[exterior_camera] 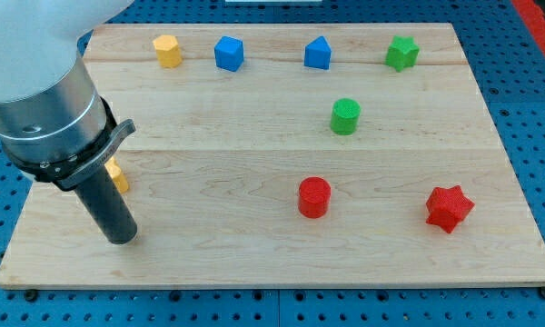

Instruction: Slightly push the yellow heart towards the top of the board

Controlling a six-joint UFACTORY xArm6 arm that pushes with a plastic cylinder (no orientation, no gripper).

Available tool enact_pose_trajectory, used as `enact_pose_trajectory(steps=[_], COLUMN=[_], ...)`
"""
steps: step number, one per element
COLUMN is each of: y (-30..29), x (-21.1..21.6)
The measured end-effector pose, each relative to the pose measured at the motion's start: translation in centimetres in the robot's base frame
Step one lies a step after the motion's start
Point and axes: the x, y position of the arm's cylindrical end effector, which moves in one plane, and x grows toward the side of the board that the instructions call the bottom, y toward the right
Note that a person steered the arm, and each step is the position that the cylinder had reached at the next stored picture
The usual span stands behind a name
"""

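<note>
Arm upright at the view's left, my tip (121,238) on wooden counter (254,182), just below half-hidden yellow heart (119,175), tool is bare rod, holds nothing

Most of a yellow block (118,175) at the bench's left is hidden behind the arm (45,100), so its shape cannot be told. The arm itself is cut off by the picture's top-left corner.
</note>
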Motion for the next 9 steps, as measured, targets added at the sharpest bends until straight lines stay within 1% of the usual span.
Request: enact_pose_trajectory(steps=[1, 5, 7, 8, 9], y=[0.0, 0.0, 0.0, 0.0, 0.0], x=[-0.1, -6.3, -7.0, -6.4, -4.8])
